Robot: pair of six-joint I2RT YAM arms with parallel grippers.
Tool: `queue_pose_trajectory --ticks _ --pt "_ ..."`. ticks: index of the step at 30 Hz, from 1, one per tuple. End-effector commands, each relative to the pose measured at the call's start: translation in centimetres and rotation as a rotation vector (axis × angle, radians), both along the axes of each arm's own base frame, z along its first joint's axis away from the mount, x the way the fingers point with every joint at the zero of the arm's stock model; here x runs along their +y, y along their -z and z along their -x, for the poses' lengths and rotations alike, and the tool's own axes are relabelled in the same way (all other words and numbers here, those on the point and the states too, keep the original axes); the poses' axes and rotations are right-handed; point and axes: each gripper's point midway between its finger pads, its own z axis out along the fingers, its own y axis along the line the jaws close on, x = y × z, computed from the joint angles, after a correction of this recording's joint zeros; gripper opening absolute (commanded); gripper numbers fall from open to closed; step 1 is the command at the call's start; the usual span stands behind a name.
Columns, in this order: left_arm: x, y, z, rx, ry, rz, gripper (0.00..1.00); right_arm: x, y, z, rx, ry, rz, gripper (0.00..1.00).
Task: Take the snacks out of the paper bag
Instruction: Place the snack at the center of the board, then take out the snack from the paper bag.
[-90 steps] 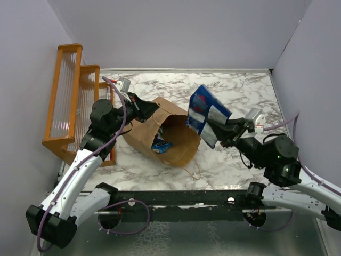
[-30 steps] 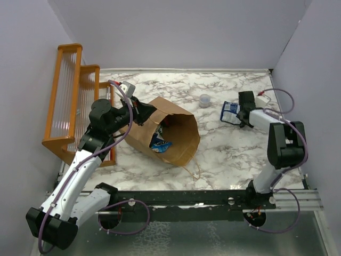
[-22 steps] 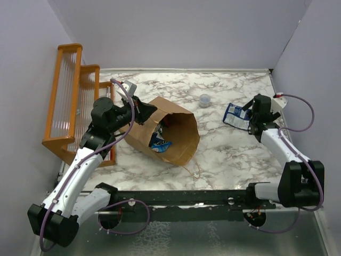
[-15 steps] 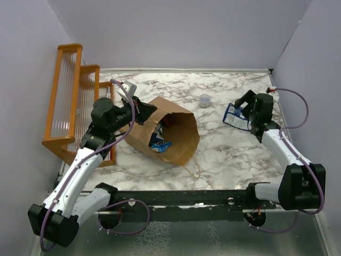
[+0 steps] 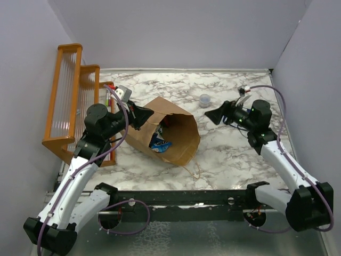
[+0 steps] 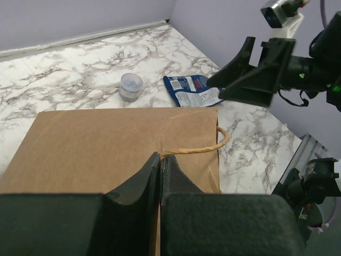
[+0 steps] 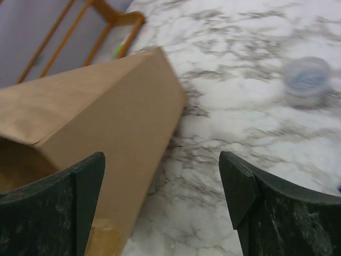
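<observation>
The brown paper bag (image 5: 169, 133) lies on its side on the marble table, mouth toward the front. My left gripper (image 5: 139, 114) is shut on its rear top edge, pinching the twisted handle (image 6: 198, 150). Inside the mouth a blue snack packet (image 5: 160, 144) shows, with more packets in shadow behind it. Another blue snack packet (image 6: 191, 88) lies flat on the table to the right of the bag. My right gripper (image 5: 215, 115) hovers open and empty above the table between that packet and the bag (image 7: 101, 112), its jaws wide apart (image 7: 161, 181).
A small clear round cup (image 5: 204, 100) stands behind the right gripper, also seen from both wrists (image 6: 130, 85) (image 7: 306, 74). An orange wooden rack (image 5: 69, 101) stands along the left wall. Purple walls close in the table at the back and right.
The right gripper set the blue packet down on the table at the right, opened, and swung left toward the bag. The left gripper has kept its hold on the bag.
</observation>
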Motion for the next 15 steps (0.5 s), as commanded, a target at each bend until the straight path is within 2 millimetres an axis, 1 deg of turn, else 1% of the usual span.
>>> queue_pose_trajectory --ticks 1,4,7,9,10,12,15 --pt "0.6 -0.5 0.4 0.013 -0.031 0.014 0.0 6.9 -5.3 6.2 -0.298 -0.344 0.034 0.89" --pt "0.7 -0.8 0.4 0.016 -0.038 0.019 0.0 9.0 -6.9 9.2 -0.4 -0.434 0.043 0.89" --pt "0.6 -0.9 0.4 0.03 -0.033 0.029 0.0 10.3 -7.8 12.0 -0.496 -0.521 0.036 0.89" --pt "0.4 -0.9 0.5 0.041 -0.023 0.037 0.0 11.4 -7.7 13.8 -0.557 -0.6 0.042 0.89" --pt "0.3 -0.9 0.6 0.043 -0.019 0.039 0.0 12.1 -7.4 14.3 -0.576 -0.621 0.049 0.89" --pt "0.3 -0.9 0.7 0.046 -0.014 0.04 0.0 13.6 -6.5 14.9 -0.608 -0.66 0.084 0.89" --pt "0.4 -1.2 0.6 0.05 -0.026 0.048 0.0 15.6 -6.0 15.8 -0.68 -0.687 0.107 0.91"
